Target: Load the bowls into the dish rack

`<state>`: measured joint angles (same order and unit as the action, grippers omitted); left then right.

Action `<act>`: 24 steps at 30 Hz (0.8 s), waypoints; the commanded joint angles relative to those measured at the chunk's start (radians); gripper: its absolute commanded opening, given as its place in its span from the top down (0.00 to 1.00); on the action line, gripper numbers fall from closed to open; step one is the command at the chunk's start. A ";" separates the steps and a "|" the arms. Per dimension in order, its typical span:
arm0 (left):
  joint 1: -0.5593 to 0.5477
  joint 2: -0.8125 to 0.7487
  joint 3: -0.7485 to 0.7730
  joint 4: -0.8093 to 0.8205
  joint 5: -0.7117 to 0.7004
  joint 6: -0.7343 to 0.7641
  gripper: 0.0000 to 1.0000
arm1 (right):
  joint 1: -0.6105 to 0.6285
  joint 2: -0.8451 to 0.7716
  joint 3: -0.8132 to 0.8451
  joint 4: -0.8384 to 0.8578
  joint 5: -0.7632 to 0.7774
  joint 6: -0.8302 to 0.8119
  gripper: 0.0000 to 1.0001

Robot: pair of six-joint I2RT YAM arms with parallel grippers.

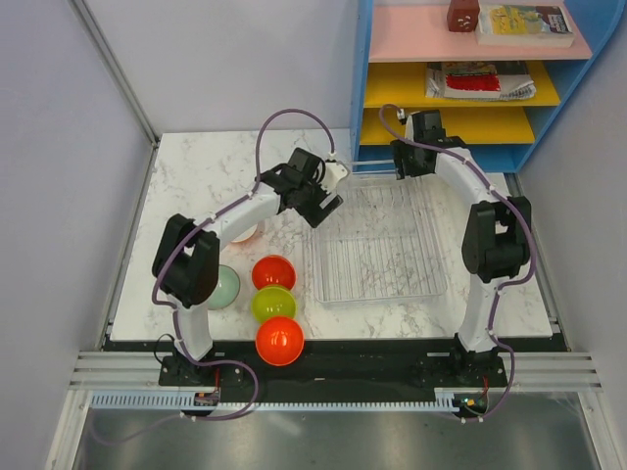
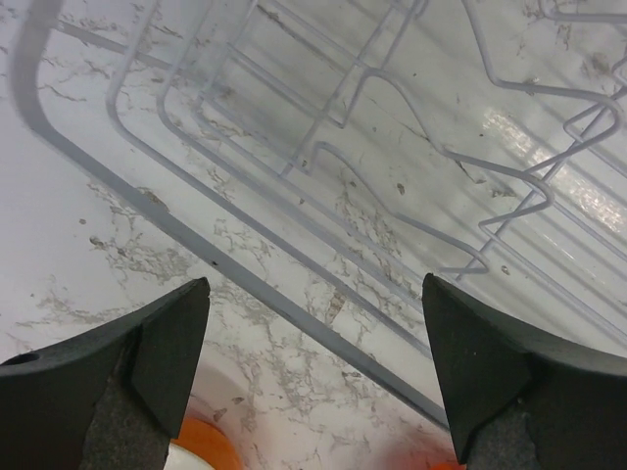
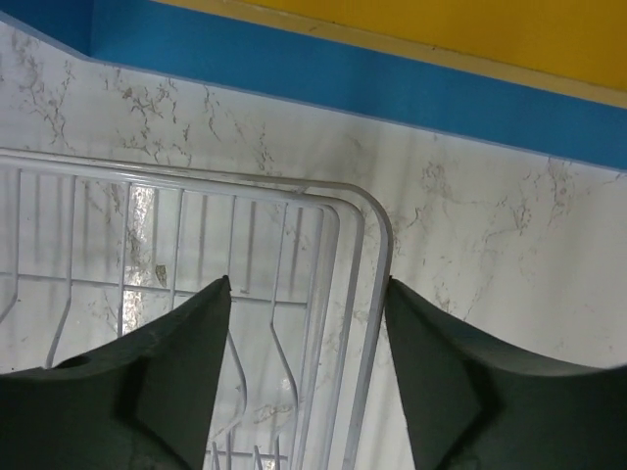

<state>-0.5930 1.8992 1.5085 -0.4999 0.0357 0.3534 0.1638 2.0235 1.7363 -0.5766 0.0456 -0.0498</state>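
We've got left fingers and right fingers released, empty, over the dish rack; bowls sit left, nearest our left arm.

Table, white marble-pattern top; pale plain walls behind and left of it; blue shelf unit at its far-right corner, pink board, yellow boards, books.

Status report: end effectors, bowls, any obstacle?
Left end effector open, empty, over dish rack left rim. Right end effector open, empty, over its far corner. Bowls on table, none loaded. No obstacle seen.
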 commanded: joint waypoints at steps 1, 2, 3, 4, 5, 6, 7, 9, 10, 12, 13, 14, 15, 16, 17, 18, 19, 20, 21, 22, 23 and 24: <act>0.015 -0.041 0.071 -0.015 0.017 0.041 0.04 | -0.003 -0.078 0.043 0.014 0.000 -0.022 0.25; 0.016 -0.063 0.071 -0.015 0.016 0.044 0.02 | -0.003 -0.097 0.043 0.014 0.003 -0.025 0.24; 0.016 -0.075 0.071 -0.017 0.021 0.047 0.01 | -0.003 -0.106 0.042 0.012 0.005 -0.027 0.22; 0.019 -0.090 0.064 -0.020 0.024 0.053 0.00 | -0.003 -0.117 0.042 0.006 0.007 -0.027 0.21; 0.021 -0.104 0.058 -0.022 0.029 0.058 0.00 | -0.004 -0.138 0.040 0.000 0.008 -0.027 0.20; 0.022 -0.141 0.049 -0.023 0.033 0.062 0.00 | -0.003 -0.147 0.039 -0.005 0.005 -0.028 0.19; 0.022 -0.162 0.026 -0.025 0.041 0.077 0.00 | -0.003 -0.169 0.037 -0.017 0.007 -0.030 0.18; 0.024 -0.239 -0.032 -0.029 0.056 0.100 0.00 | -0.004 -0.193 0.017 -0.028 -0.007 -0.041 0.15; 0.024 -0.273 -0.059 -0.032 0.079 0.113 0.00 | -0.003 -0.221 0.009 -0.038 -0.009 -0.047 0.14; 0.024 -0.340 -0.125 -0.043 0.110 0.159 0.00 | -0.003 -0.249 -0.017 -0.054 -0.019 -0.073 0.13; 0.024 -0.421 -0.201 -0.046 0.136 0.177 0.00 | -0.003 -0.279 -0.024 -0.074 -0.032 -0.082 0.13; 0.024 -0.458 -0.240 -0.057 0.150 0.194 0.00 | -0.004 -0.293 -0.037 -0.081 -0.035 -0.087 0.12; 0.024 -0.506 -0.284 -0.058 0.158 0.226 0.00 | -0.004 -0.311 -0.059 -0.089 -0.044 -0.102 0.12; 0.024 -0.588 -0.368 -0.065 0.176 0.240 0.00 | -0.004 -0.342 -0.072 -0.101 -0.044 -0.110 0.11; 0.024 -0.635 -0.408 -0.075 0.193 0.258 0.00 | -0.003 -0.359 -0.083 -0.104 -0.068 -0.113 0.11; 0.022 -0.678 -0.480 -0.107 0.207 0.294 0.00 | -0.003 -0.374 -0.104 -0.108 -0.073 -0.117 0.11; 0.022 -0.762 -0.514 -0.127 0.243 0.311 0.00 | -0.003 -0.402 -0.112 -0.114 -0.079 -0.120 0.11; 0.022 -0.799 -0.542 -0.152 0.262 0.329 0.01 | -0.003 -0.416 -0.118 -0.118 -0.087 -0.122 0.11; 0.021 -0.836 -0.589 -0.185 0.274 0.349 0.02 | -0.003 -0.428 -0.127 -0.120 -0.089 -0.121 0.11; 0.021 -0.874 -0.608 -0.212 0.303 0.357 0.02 | -0.004 -0.449 -0.132 -0.124 -0.089 -0.119 0.11; 0.021 -0.934 -0.622 -0.236 0.317 0.367 0.03 | -0.004 -0.459 -0.135 -0.127 -0.096 -0.117 0.11; 0.021 -0.963 -0.645 -0.282 0.340 0.380 0.04 | -0.004 -0.466 -0.136 -0.132 -0.099 -0.116 0.12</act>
<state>-0.5709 1.0477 0.9234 -0.6498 0.2543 0.6224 0.1608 1.6180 1.6135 -0.6830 -0.0147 -0.1505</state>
